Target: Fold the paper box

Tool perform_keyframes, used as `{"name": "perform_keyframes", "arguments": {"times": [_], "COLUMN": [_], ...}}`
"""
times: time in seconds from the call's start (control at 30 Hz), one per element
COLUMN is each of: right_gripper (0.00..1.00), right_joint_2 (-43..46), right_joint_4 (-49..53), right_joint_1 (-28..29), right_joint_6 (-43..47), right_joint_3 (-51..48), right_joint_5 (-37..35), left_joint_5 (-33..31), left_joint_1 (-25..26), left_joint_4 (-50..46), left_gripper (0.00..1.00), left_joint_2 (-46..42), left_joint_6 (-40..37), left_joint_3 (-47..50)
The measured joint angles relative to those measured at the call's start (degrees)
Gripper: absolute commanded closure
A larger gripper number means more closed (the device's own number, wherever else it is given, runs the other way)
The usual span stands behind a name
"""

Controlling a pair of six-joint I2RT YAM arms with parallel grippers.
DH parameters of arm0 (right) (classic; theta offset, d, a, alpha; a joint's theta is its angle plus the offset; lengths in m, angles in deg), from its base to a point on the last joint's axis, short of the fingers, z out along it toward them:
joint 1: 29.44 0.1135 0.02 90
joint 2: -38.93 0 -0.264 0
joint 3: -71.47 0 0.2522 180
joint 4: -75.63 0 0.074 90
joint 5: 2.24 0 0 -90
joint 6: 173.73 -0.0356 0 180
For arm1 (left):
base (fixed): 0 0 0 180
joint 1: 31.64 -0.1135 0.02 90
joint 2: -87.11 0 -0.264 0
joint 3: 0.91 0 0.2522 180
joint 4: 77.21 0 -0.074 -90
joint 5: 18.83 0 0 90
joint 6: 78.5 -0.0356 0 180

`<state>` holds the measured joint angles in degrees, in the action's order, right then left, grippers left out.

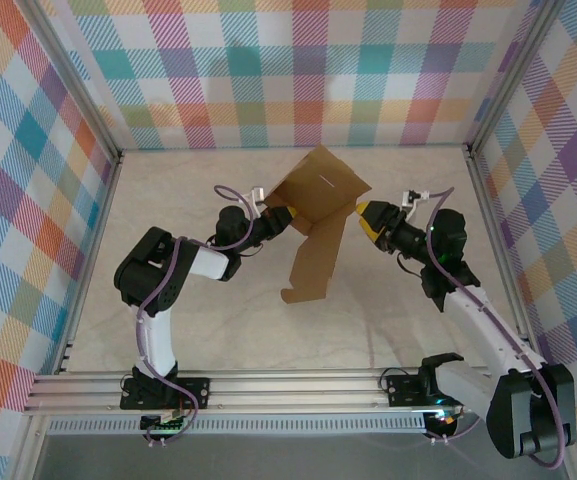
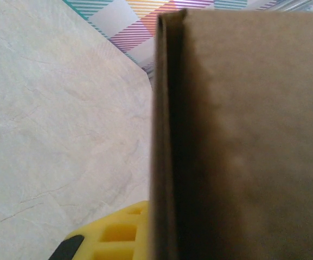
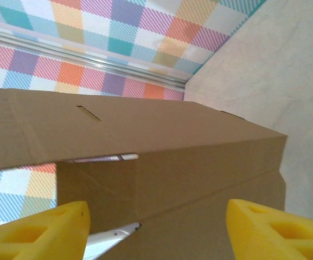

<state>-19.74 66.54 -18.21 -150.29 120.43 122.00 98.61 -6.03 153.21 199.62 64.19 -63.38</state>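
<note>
The paper box [image 1: 320, 195] is a brown cardboard sheet with creased flaps, held up above the middle of the table. One long flap [image 1: 310, 268] hangs down toward the near side. My left gripper [image 1: 290, 214] is shut on the sheet's left edge. In the left wrist view the cardboard [image 2: 243, 135] stands edge-on against one yellow finger [image 2: 118, 234]. My right gripper [image 1: 365, 215] sits just off the sheet's right side. In the right wrist view its yellow fingers [image 3: 37, 230] stand wide apart, open, with the folded cardboard panel [image 3: 172, 157] facing them.
Plaid walls [image 1: 308, 70] on aluminium posts enclose the beige tabletop [image 1: 198, 330] at the back and both sides. A metal rail [image 1: 268, 385] carrying the arm bases runs along the near edge. Bare table surface lies under and around the raised sheet.
</note>
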Motion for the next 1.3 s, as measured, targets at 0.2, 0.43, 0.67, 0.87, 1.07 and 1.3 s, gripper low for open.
{"name": "perform_keyframes", "arguments": {"times": [0.2, 0.43, 0.67, 0.87, 1.07, 1.3], "right_gripper": [0.43, 0.48, 0.5, 0.48, 0.59, 0.73], "right_joint_2": [-0.8, -3.0, -4.2, -4.9, -6.4, -6.4], "right_joint_4": [-2.2, -3.0, -3.1, -3.1, -2.9, 0.3], "right_joint_1": [0.1, 0.9, 1.6, 2.3, 3.0, 3.1], "right_joint_6": [-1.0, -2.0, -2.1, -2.0, -2.1, -1.7], "right_joint_3": [0.9, 1.0, 2.3, 2.5, 4.1, 5.3], "right_joint_5": [0.9, 1.3, 1.9, 2.3, 2.2, 2.2], "left_joint_5": [0.4, 0.4, 0.6, 0.6, 0.6, 0.4], "left_joint_1": [0.0, 0.0, 0.0, 0.0, 0.1, 0.1], "left_joint_4": [1.0, 2.0, 2.0, 2.0, 1.8, 1.1], "left_gripper": [1.0, 1.0, 1.0, 1.0, 1.0, 1.0], "left_joint_2": [0.0, -0.2, -0.4, -0.5, -0.8, -1.3], "left_joint_6": [0.5, 0.5, 0.5, 0.4, -0.1, -2.0], "left_joint_3": [0.0, 0.0, 0.0, 0.0, 0.0, 0.0]}}
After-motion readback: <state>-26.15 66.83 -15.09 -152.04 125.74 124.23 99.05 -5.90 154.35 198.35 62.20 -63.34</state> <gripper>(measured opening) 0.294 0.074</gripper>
